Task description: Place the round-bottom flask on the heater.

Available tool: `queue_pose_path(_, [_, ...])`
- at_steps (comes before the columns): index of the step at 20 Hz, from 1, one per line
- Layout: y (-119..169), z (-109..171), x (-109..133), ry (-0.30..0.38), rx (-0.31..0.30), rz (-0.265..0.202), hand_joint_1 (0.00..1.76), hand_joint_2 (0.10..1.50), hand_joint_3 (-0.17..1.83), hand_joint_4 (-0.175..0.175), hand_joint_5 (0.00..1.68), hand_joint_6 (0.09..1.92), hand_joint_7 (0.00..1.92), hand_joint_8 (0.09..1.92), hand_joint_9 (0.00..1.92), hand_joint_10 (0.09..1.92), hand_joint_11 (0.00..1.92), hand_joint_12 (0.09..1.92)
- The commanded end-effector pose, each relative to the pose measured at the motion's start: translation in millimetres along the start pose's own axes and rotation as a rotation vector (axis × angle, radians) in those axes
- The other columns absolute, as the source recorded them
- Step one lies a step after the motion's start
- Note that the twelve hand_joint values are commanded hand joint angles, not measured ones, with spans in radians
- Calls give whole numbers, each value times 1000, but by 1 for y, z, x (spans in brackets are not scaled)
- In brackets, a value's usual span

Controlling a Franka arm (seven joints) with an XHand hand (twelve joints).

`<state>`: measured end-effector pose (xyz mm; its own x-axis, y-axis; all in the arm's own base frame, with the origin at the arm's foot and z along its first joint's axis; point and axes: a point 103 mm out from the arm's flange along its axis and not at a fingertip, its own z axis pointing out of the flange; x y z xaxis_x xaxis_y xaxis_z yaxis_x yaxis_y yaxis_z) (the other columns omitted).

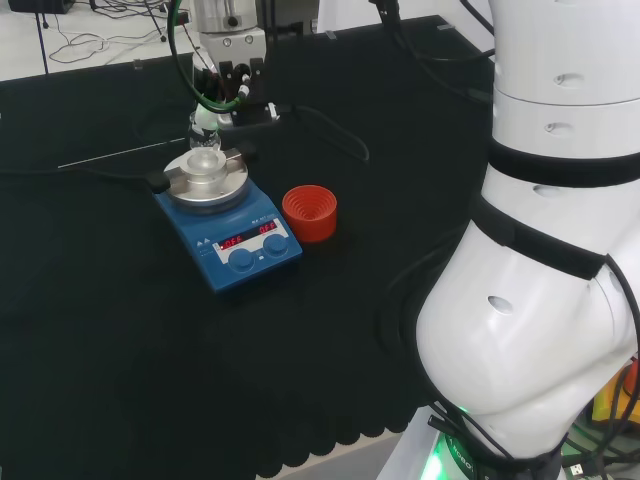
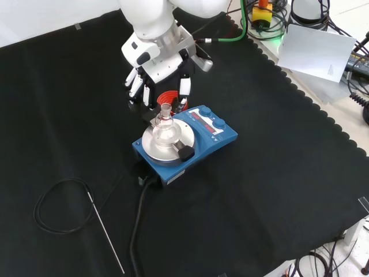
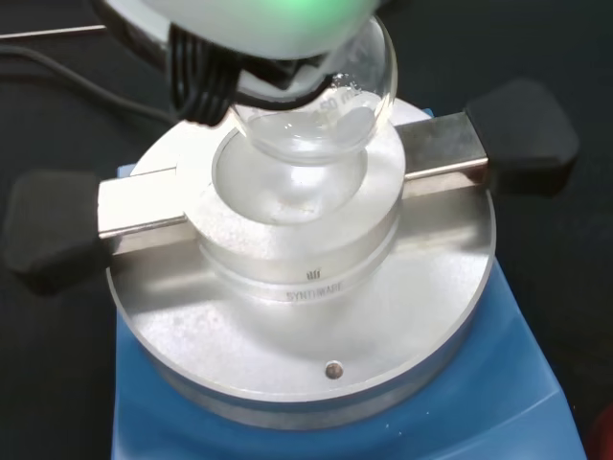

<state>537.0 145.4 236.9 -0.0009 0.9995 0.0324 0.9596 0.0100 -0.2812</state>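
The clear round-bottom flask (image 2: 165, 128) is held neck up by my hand, just above the silver block (image 3: 287, 259) of the blue heater (image 2: 213, 135). In the wrist view its bulb (image 3: 326, 105) is just above the block's round recess. My hand (image 2: 158, 60) hangs just above and behind the flask. Its fingers (image 2: 147, 95) and thumb (image 2: 184, 86) point down and hold the neck. In the head view the hand (image 1: 235, 75) is over the flask (image 1: 205, 135) and the heater (image 1: 245, 250).
A red ribbed ring stand (image 1: 309, 212) sits on the cloth beside the heater, behind the fingers in the front view (image 2: 168, 96). A thin metal rod (image 2: 106, 234) and a looped black cable (image 2: 57, 208) lie nearer the front. The heater's power cable (image 2: 138, 231) trails forward.
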Motion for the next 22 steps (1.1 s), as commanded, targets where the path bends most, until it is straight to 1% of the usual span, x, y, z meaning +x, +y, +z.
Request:
queue_pose_path(1, [2, 8, -1, 4, 14, -17, 1132, 640, 747, 86, 1212, 823, 431, 718, 674, 605, 451, 1307])
queue_pose_path(2, [2, 7, 17, -14, 16, -8, 1132, 640, 747, 86, 1212, 823, 431, 718, 674, 605, 451, 1307])
queue_pose_path(3, [2, 6, 25, -40, 11, 5, 1132, 640, 747, 86, 1212, 824, 430, 718, 674, 605, 451, 1307])
queue_pose_path(4, [4, 6, 22, -30, 13, 5, 1132, 640, 747, 86, 1212, 824, 430, 718, 674, 605, 451, 1307])
queue_pose_path(6, [6, 9, 7, -18, 18, 3, 1132, 640, 748, 86, 1212, 824, 430, 719, 674, 606, 451, 1307])
queue_pose_path(9, [10, 15, 0, -10, 25, -1, 1132, 640, 748, 85, 1212, 824, 429, 719, 674, 606, 451, 1307])
queue_pose_path(11, [11, 17, 6, -17, 26, -1, 1132, 640, 748, 85, 1212, 824, 429, 719, 674, 607, 451, 1307])
queue_pose_path(12, [9, 17, 27, -49, 23, 6, 1132, 640, 748, 85, 1211, 824, 429, 719, 674, 607, 451, 1307])
queue_pose_path(13, [8, 17, 35, -54, 23, 10, 1132, 640, 748, 85, 1211, 824, 428, 719, 674, 607, 451, 1307])
queue_pose_path(14, [8, 17, 38, -45, 26, 8, 1132, 640, 748, 85, 1211, 824, 428, 719, 674, 607, 451, 1307])
queue_pose_path(15, [9, 17, 37, -37, 28, 7, 1132, 640, 749, 85, 1211, 825, 428, 719, 673, 607, 451, 1307])
queue_pose_path(19, [8, 17, 40, -50, 27, 14, 1132, 640, 749, 85, 1211, 825, 427, 720, 673, 608, 451, 1307])
queue_pose_path(21, [9, 18, 37, -28, 37, 18, 1132, 640, 749, 85, 1211, 825, 427, 720, 673, 608, 451, 1307])
queue_pose_path(22, [9, 18, 33, -19, 42, 20, 1130, 654, 730, 80, 1200, 835, 421, 721, 670, 609, 449, 1308])
